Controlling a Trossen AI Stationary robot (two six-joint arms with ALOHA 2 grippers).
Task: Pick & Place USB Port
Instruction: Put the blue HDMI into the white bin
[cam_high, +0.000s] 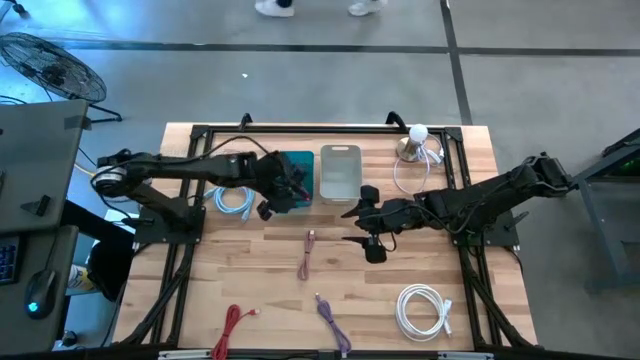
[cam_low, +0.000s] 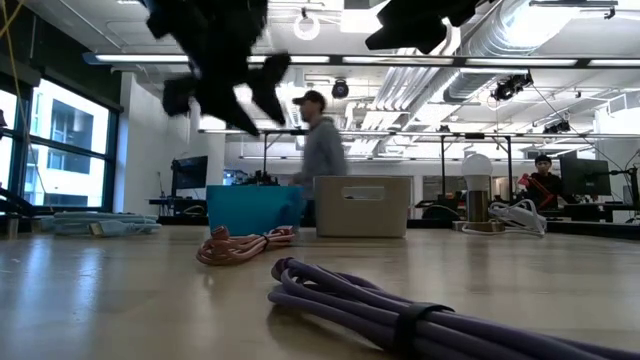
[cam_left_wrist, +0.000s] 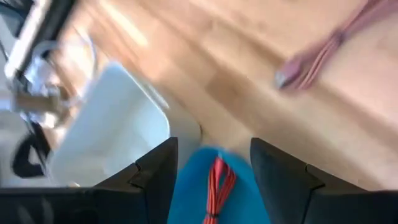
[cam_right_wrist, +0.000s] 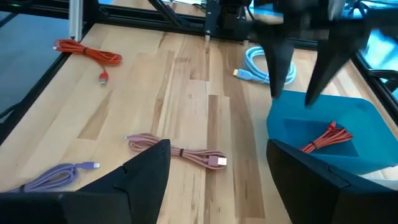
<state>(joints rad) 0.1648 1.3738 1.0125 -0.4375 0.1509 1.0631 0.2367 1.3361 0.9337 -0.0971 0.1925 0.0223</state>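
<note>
The left gripper (cam_high: 285, 190), fingers apart, is hovering over the blue bin (cam_right_wrist: 323, 134) holding a red cable (cam_right_wrist: 324, 138); a pink cable (cam_high: 308, 252) is lying lengthwise nearby; the right gripper (cam_high: 358, 228) is waiting open.

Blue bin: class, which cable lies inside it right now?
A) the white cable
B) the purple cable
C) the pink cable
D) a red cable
D: the right wrist view shows a red cable lying inside the blue bin, with the left tool open just above it; the pink cable and purple cable lie out on the table.
</note>
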